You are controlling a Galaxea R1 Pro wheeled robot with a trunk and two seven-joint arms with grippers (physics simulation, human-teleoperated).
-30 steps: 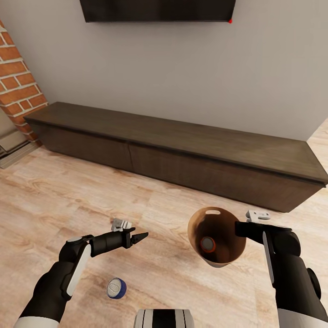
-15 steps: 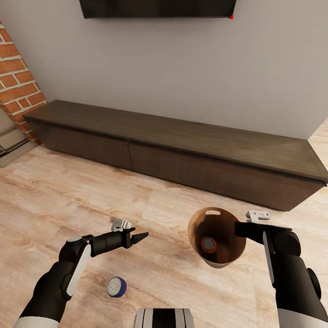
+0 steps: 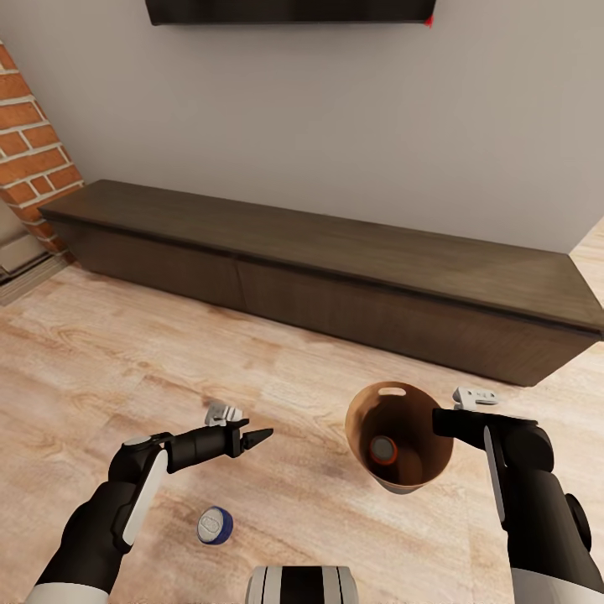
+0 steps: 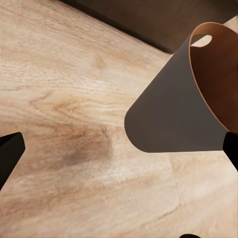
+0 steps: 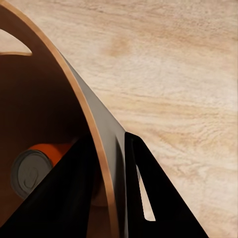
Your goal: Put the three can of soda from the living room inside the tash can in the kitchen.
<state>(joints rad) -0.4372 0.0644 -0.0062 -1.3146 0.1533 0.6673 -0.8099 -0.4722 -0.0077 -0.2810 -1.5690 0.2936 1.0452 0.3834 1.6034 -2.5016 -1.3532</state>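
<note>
On the left, my left gripper (image 3: 258, 435) hangs over the wood floor (image 3: 101, 352) with nothing in it. In the head view its fingers come together to a point, yet in the left wrist view the dark fingertips (image 4: 10, 151) sit at opposite edges with bare floor between them, so I cannot tell how far apart the jaws stand.

Below that arm, near the base, a small can with a blue wall and grey end (image 3: 215, 526) lies on the floor. It is not orange, but it may well be one of the task's cans.

At centre right the trash can (image 3: 399, 436) hangs tilted above the floor, its slot handle (image 3: 391, 390) on the far rim. One orange soda can (image 3: 383, 450) lies inside at the bottom, grey end up.

On the right, my right gripper (image 3: 438, 422) is clamped on the bin's right rim, one finger (image 5: 64, 198) inside the wall, the other outside.

I judge the bin light and stiff, its thin, smooth wall prone to swivel or slip in a rim pinch. The loose can may roll and shift the weight. The rim is the sensible grip; the slot handle is the alternative.
</note>
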